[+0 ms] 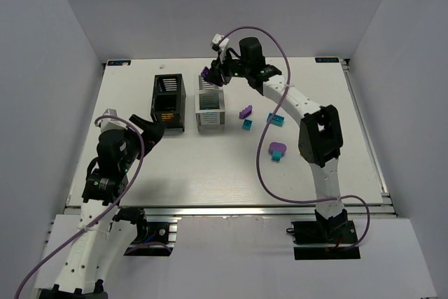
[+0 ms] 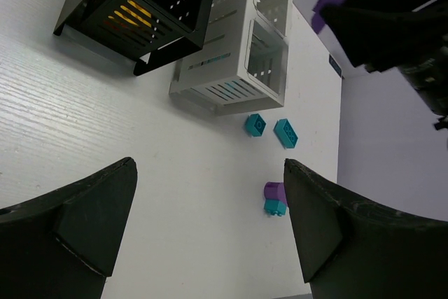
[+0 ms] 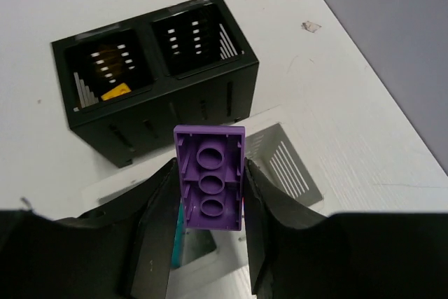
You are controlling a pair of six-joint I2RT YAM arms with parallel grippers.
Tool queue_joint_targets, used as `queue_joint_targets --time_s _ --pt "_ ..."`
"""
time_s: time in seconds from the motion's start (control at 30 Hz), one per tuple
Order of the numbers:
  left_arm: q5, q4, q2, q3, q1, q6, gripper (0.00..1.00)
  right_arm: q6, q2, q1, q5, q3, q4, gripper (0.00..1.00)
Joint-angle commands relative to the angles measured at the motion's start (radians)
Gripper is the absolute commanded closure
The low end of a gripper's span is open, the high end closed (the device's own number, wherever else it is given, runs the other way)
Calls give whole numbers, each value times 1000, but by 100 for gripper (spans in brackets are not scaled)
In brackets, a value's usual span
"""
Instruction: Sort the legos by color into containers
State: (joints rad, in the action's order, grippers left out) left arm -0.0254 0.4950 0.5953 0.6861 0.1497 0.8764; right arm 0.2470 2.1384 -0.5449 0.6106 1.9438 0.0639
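The right pincer (image 1: 212,75) clamps a purple brick (image 3: 210,180) above the white bin's (image 1: 210,121) far end. The left pincer (image 2: 210,173) stands apart, just near-left of the black bin (image 1: 168,125). A few loose bricks (image 1: 247,124) lie on the tabletop (image 1: 210,173), right of the white bin.

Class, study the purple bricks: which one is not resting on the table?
The purple brick clamped in the right gripper, raised above the white container. The loose purple bricks lie on the table, right of that container.
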Motion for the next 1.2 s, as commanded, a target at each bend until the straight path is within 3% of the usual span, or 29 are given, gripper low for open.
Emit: queue_joint_targets --time_s 0.0,0.23,0.53,0.67,0.73,0.97,1.1,1.17 --pt "10 2 -22 -16 -4 21 6 -69 32 -7 -92 75 -202 100" --pt "1 -7 -35 -40 -6 41 6 -78 141 -9 -150 138 -257 100" --pt "-10 -27 -26 -48 -4 47 6 -78 127 -9 -117 61 -246 88" --pt "-18 -39 -14 -48 -6 47 6 -66 121 -9 -114 44 -234 74" --pt "-22 -49 -11 -48 -6 47 6 -57 120 -9 -112 34 -225 71" --pt "-28 -52 -17 -49 -6 52 6 -34 115 -7 -138 23 -223 36" --pt "-37 -61 -22 -49 -4 55 6 -28 100 -9 -137 27 -214 31" --pt "-54 -70 -20 -53 -4 55 11 -18 89 -9 -124 29 -199 30"
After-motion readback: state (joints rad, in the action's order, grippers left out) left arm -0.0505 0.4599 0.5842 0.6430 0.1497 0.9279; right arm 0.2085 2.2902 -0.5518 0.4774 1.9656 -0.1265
